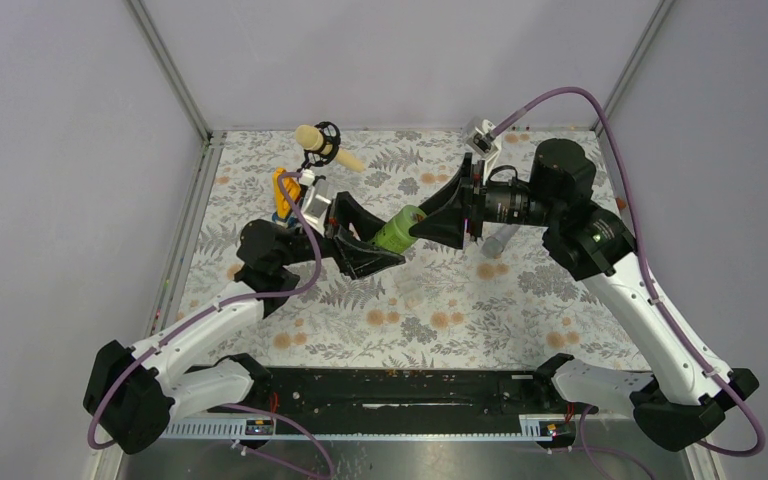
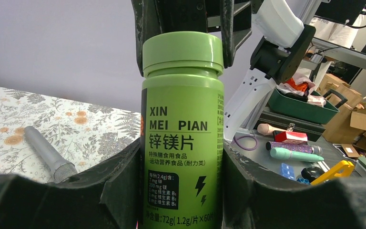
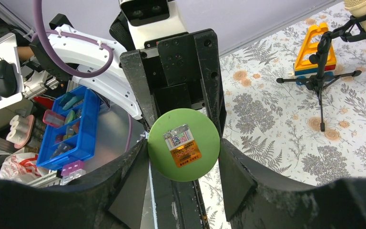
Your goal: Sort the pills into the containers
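One green bottle (image 2: 182, 109) — base hidden in left end effector (image 2: 181, 160)

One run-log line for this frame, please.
left claw: shut on green bottle body | right claw: shut on cap | cap: on bottle

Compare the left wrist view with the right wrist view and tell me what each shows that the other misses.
Only the left wrist view shows the green bottle with its printed label, and a grey microphone lying on the floral mat. Only the right wrist view shows the bottle's round end with its sticker, a yellow toy, a tripod stand and a blue bin. Both show the bottle clamped between the left gripper and right gripper, above that mat.
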`<move>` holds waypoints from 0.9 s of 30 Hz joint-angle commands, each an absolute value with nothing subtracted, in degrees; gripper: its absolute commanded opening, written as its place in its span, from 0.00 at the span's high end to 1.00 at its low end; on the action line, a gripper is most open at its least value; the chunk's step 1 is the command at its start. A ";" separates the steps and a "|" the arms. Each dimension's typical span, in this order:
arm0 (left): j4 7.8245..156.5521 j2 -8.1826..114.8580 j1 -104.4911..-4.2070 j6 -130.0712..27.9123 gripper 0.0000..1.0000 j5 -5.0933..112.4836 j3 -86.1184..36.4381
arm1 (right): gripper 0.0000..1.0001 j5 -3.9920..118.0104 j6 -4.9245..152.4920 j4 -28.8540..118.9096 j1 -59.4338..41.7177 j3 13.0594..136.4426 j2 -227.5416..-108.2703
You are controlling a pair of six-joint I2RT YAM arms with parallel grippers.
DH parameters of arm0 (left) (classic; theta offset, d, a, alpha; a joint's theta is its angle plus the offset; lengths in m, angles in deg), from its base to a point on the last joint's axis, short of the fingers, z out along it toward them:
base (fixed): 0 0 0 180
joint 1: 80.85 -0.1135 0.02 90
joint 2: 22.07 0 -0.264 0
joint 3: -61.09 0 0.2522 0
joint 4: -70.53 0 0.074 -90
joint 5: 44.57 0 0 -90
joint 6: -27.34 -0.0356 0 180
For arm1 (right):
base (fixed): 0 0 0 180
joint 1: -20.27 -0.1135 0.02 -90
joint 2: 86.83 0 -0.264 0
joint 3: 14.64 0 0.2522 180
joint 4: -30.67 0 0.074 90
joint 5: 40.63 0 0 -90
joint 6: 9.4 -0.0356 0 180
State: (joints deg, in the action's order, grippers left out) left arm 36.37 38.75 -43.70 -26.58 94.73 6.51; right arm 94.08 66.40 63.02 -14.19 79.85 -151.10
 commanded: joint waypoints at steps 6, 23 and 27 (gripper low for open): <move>27.59 35.26 -42.92 -28.41 1.00 94.01 2.77 | 0.78 93.31 61.46 64.00 -12.83 84.00 -153.00; 36.99 37.75 -42.63 -33.36 1.00 92.04 -2.20 | 0.78 90.49 64.99 72.95 -14.26 86.67 -155.65; 40.97 38.54 -42.44 -35.20 1.00 91.95 -4.53 | 0.78 89.76 68.33 73.30 -15.07 84.76 -155.19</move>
State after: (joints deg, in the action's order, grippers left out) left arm 44.02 38.77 -43.44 -31.72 93.27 1.92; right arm 91.89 63.69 68.97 -13.77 86.47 -153.96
